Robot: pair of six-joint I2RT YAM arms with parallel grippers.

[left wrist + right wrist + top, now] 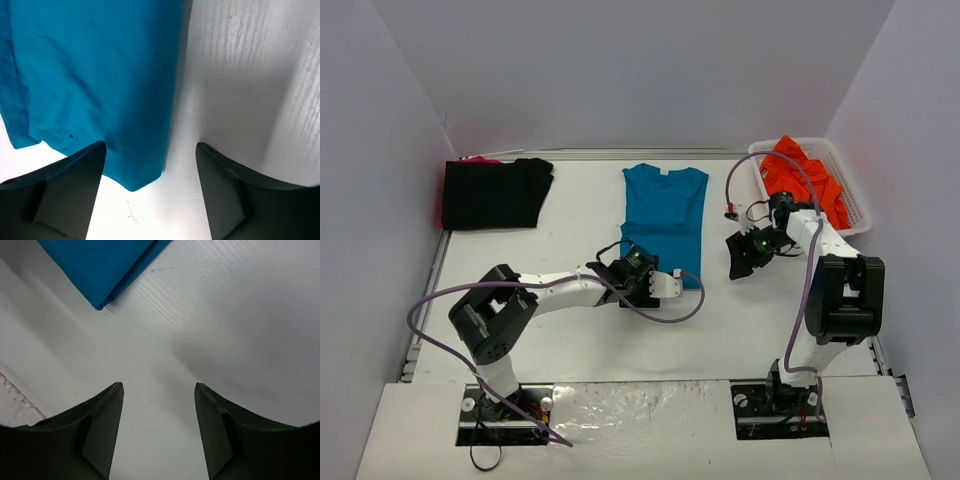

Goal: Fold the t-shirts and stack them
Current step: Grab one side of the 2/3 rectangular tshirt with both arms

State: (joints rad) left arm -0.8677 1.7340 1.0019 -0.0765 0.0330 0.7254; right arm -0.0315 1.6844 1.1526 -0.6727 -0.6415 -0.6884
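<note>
We judge the teal shirt [664,215] half-folded — left jaws and right jaws both released, empty; next we pinch its near hem

White left arm [560,284] and right arm [816,232] carry black joints, dark jaws, looping purple cables [412,315].

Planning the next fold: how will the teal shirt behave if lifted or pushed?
Teal shirt lies thin and flat, so probably floppy, draping from the pinch. On the smooth table, a push would likely bunch it.
</note>
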